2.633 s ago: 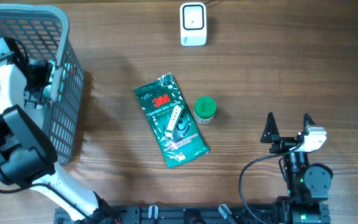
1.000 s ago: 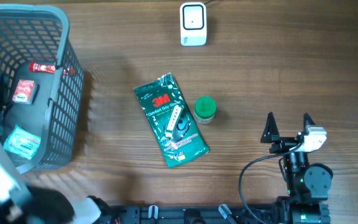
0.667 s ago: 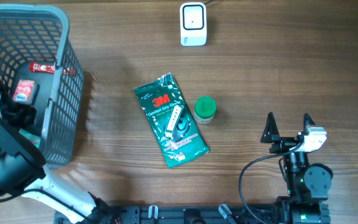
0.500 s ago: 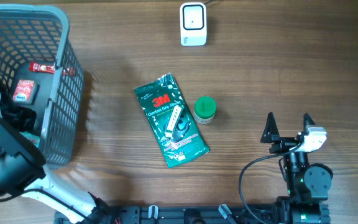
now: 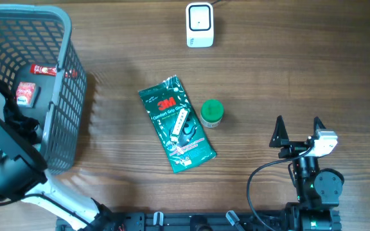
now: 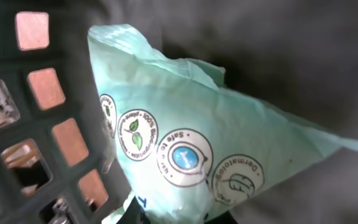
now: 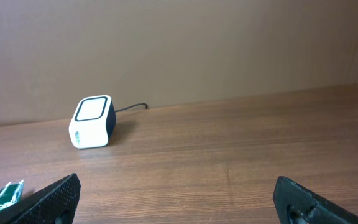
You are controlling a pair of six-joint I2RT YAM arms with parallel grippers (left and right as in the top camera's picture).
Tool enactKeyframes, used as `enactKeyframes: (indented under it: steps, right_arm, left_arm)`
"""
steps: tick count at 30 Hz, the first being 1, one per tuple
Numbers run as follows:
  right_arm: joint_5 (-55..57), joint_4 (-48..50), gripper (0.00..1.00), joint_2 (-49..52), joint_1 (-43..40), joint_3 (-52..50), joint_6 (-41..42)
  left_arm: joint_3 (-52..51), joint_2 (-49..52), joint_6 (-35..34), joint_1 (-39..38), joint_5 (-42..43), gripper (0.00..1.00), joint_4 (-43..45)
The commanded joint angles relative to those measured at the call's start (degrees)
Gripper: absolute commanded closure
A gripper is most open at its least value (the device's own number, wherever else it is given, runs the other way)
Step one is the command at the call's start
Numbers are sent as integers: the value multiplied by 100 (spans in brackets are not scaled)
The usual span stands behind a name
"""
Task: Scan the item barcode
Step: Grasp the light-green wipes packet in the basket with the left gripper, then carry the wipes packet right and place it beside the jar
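A pale mint packet (image 6: 191,143) with round printed seals fills the left wrist view, lying in the corner of the grey mesh basket (image 5: 69,96). My left gripper (image 6: 176,219) is shut on its lower edge, with only dark finger bases showing. No barcode shows on it. From above, the left arm (image 5: 8,160) reaches into the basket and hides the packet. The white scanner (image 5: 199,24) stands at the table's far edge, also in the right wrist view as the scanner (image 7: 92,121). My right gripper (image 5: 297,131) rests open at the front right, nothing between its fingers.
A dark green 3M packet (image 5: 176,124) and a green-capped jar (image 5: 211,113) lie mid-table. A red packet (image 5: 26,94) and a red bar (image 5: 47,69) sit in the basket. The basket wall (image 6: 55,143) stands close beside my left gripper.
My left arm moved level across the basket to its near corner and its jaws closed on the mint packet. The right arm and the table items stayed still.
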Motion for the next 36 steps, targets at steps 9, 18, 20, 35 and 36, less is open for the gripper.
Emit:
enactKeyframes:
  steps: [9,18,20,35,36]
  right_arm:
    - [57,17,0,-26,13,-7,11]
    - [57,17,0,-26,13,-7,11]
    - [57,17,0,-26,13,-7,9]
    - [57,17,0,-26,13,-7,9]
    - [57,17,0,-26,13,-7,11]
  left_arm:
    - [3923,-450,1095,-42,5438,96,-2127]
    - [3923,-2273,1705,-1283,8411,96,-437]
    - [3923,-2505,2175,-1799,8415,96,-354]
    - [3628,-39,4955,-7246,5934,96,988]
    - [3628,267,4339,-7370,5611,96,1403]
